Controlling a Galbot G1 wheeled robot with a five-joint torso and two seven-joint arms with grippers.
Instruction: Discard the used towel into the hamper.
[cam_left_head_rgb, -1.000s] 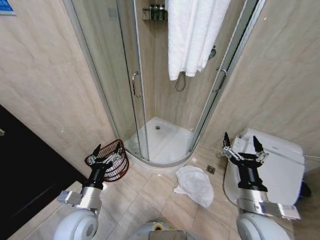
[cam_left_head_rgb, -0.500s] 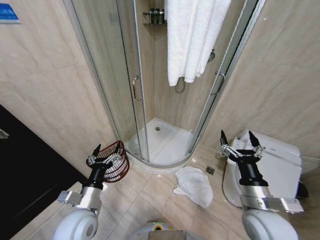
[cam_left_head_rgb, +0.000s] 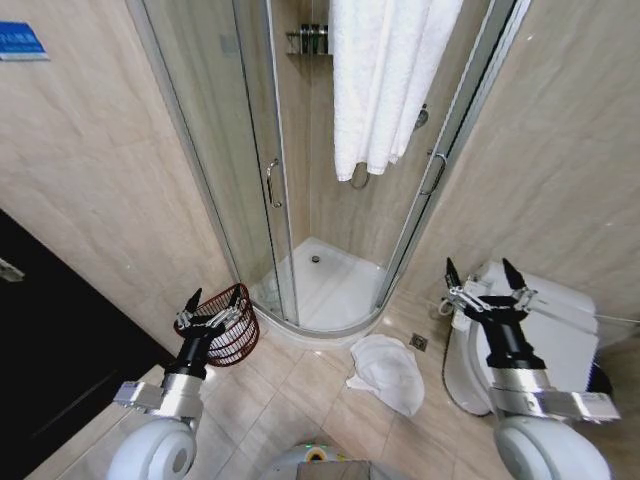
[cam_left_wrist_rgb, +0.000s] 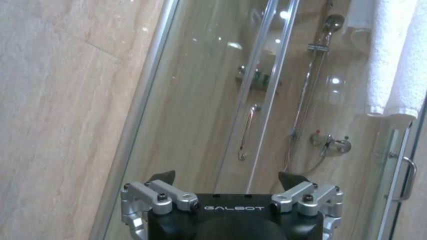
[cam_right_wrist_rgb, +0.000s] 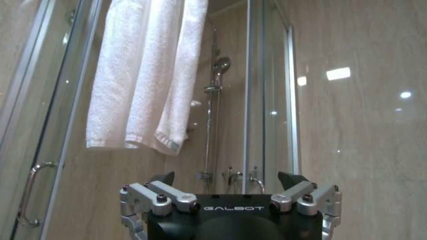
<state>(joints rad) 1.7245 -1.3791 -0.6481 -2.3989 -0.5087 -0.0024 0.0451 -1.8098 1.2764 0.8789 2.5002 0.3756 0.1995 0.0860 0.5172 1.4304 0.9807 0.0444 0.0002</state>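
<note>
**Both arms raised, nothing held, towel on the floor**

Left gripper (cam_left_head_rgb: 213, 299): held up in front of the left shoulder, fingers spread wide, nothing between them. The hamper (cam_left_head_rgb: 222, 324) sits directly behind and below it in the head view, on the tiles against the wall, just beside the shower door's outer edge. Gripper overlaps the hamper's rim in that view; contact can't be judged, it looks like it is above it. In the left wrist view the left gripper (cam_left_wrist_rgb: 227, 177) has both fingertips (cam_left_wrist_rgb: 162, 176) apart with only the glass shower door (cam_left_wrist_rgb: 263, 95) past them.

Right gripper (cam_left_head_rgb: 484, 274): raised in front of the right shoulder, fingers also wide apart, empty. The toilet (cam_left_head_rgb: 545, 335) is behind and below it. In the right wrist view the right gripper (cam_right_wrist_rgb: 227, 177) points at the shower enclosure, with a hanging white towel (cam_right_wrist_rgb: 143, 75) above it and towards the left arm's side.

Used towel (cam_left_head_rgb: 388, 371): crumpled white heap on the floor tiles, between the two grippers, nearer the right one and lower than it, just outside the shower tray (cam_left_head_rgb: 325, 285). Well apart from the hamper. A floor drain (cam_left_head_rgb: 421, 342) lies just beside it on the toilet side.
</note>
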